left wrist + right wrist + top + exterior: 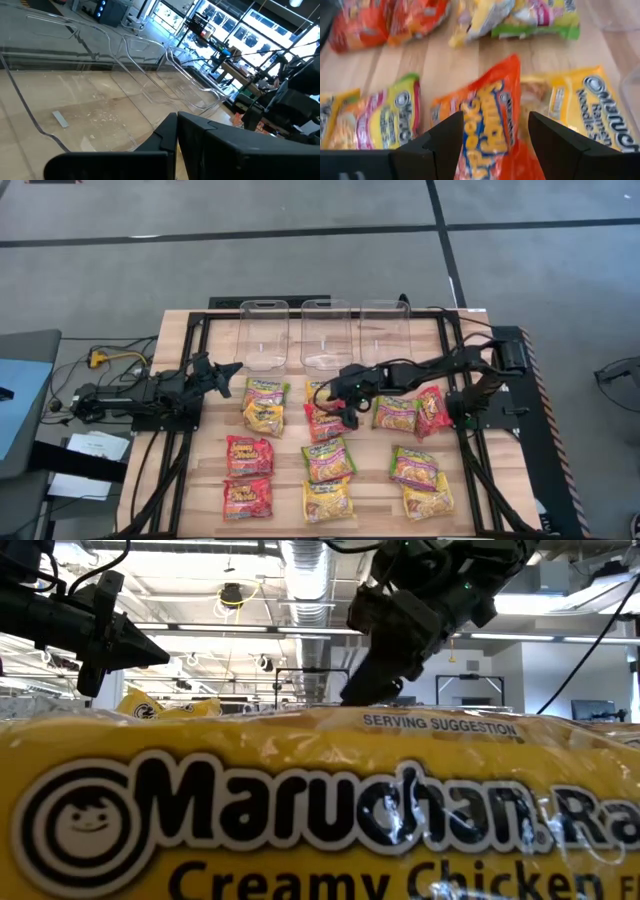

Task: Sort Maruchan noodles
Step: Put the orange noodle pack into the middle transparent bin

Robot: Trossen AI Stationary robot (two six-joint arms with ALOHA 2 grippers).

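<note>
Orange Maruchan packet (487, 130) flat on tabletop (380, 480) directly under open, empty right hand (492, 140), long axis running between fingers; left hand (222, 370) farther off beside leftmost clear bin (263, 332), aperture unclear.

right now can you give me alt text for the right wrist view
The right gripper, fingers open, straddles an orange-red noodle packet on the wooden table. Yellow and green packets lie on either side, more beyond.

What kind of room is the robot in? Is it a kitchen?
Probably not a kitchen; it looks like a robot lab or workshop. The low view shows bare ceiling ducts, the wooden table stands on a grey floor with cables, and workbenches crowd the background.
</note>
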